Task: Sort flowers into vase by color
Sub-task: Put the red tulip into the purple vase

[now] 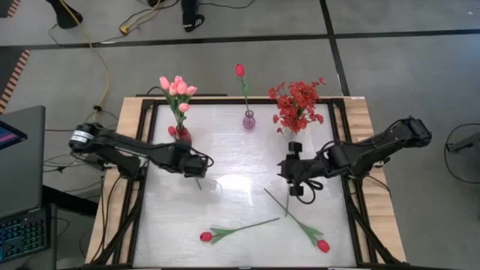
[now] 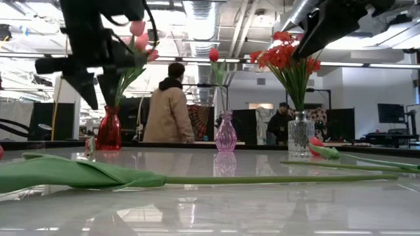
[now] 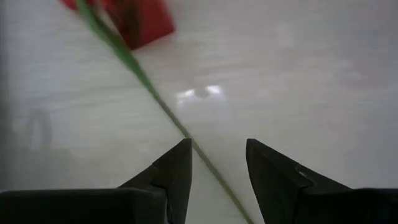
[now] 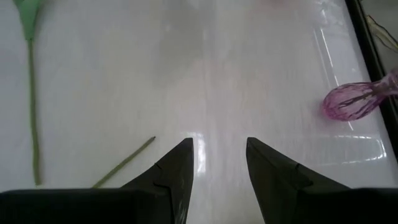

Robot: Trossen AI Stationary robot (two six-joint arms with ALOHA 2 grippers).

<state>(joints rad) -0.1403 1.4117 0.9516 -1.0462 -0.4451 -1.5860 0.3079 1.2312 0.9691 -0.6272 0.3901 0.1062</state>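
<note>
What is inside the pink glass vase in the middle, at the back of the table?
The pink glass vase holds a single red tulip on a long green stem, standing upright. Nothing else shows in it. Whether it holds water cannot be seen.

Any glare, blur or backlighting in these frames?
High view: ceiling lights glare off the white table. Low view: near tulip stem is soft, arms silhouetted against bright ceiling. Left wrist view: red vase blurred. Right wrist view: glare patch before the right hand.
</note>
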